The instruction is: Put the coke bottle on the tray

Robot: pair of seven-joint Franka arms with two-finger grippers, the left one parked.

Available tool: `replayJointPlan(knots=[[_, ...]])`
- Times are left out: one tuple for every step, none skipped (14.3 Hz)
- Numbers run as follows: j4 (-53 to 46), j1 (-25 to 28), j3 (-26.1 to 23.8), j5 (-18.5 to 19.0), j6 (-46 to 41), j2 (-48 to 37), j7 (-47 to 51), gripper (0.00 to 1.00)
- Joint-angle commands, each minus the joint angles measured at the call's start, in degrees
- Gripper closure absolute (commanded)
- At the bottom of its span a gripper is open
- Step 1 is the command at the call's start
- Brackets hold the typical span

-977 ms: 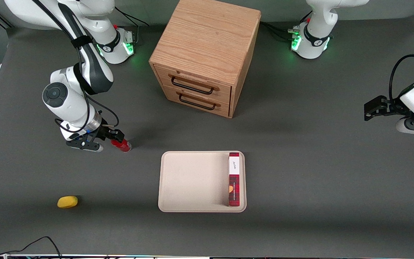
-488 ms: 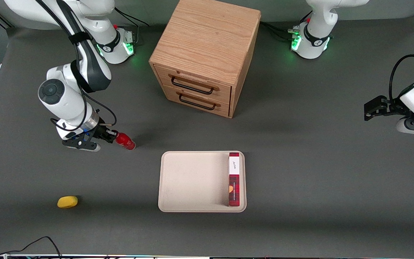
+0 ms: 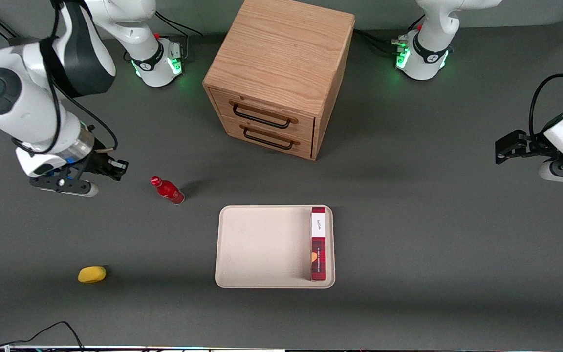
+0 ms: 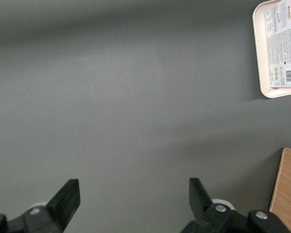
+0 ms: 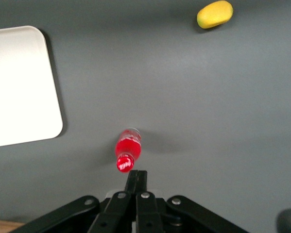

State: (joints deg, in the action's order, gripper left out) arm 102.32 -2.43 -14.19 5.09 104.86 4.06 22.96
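Observation:
The coke bottle (image 3: 167, 190), small, glossy red with a red cap, stands upright on the grey table, farther from the front camera than the tray's corner. It also shows in the right wrist view (image 5: 128, 148), seen from above. The beige tray (image 3: 257, 247) lies flat nearer the camera; two rounded corners show in the wrist view (image 5: 24, 87). My right gripper (image 3: 118, 171) is raised above the table, beside the bottle toward the working arm's end, not touching it. Its fingers (image 5: 136, 178) are pressed together and hold nothing.
A long red plaid box (image 3: 318, 243) lies in the tray along its edge toward the parked arm. A wooden drawer cabinet (image 3: 276, 73) stands farther from the camera. A yellow lemon-like object (image 3: 91, 274) lies near the front (image 5: 214, 13).
My gripper has pulled up and away from the bottle toward the working arm's end. The bottle, earlier between the open fingers, now stands free and upright.

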Motion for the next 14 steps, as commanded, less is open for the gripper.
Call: replayJointPlan(knots=[[-2.57, -0.38, 0.21, -0.08, -2.64, 1.66, -1.78, 0.0], [-2.74, -0.38, 0.39, -0.08, -2.73, 1.4, -1.69, 0.0], [-2.92, -0.38, 0.65, -0.43, -3.08, 0.52, -1.78, 0.0], [-4.05, -0.47, 0.82, -1.91, -6.04, -1.57, -1.87, 0.0], [-6.76, -0.47, 1.09, -4.62, -9.38, -3.77, -1.96, 0.0], [-8.96, -0.38, 1.79, -5.87, -12.54, -5.62, -2.13, 0.0], [-10.55, -0.38, 2.32, -6.14, -15.18, -7.2, -2.13, 0.0], [-11.44, -0.38, 2.84, -6.23, -17.65, -8.79, -2.05, 0.0], [-11.97, -0.3, 3.11, -6.4, -19.76, -10.89, -1.96, 0.0], [-11.89, -0.38, 3.2, -7.01, -21.0, -13.0, -2.04, 0.0], [-11.8, -0.38, 3.37, -7.8, -22.23, -14.33, -2.05, 0.0], [-11.8, -0.38, 3.9, -8.33, -23.29, -15.38, -2.13, 0.0], [-11.71, -0.38, 3.99, -9.12, -23.47, -15.65, -2.13, 0.0], [-11.53, -0.38, 4.08, -9.91, -23.47, -16.09, -2.22, 0.0]])
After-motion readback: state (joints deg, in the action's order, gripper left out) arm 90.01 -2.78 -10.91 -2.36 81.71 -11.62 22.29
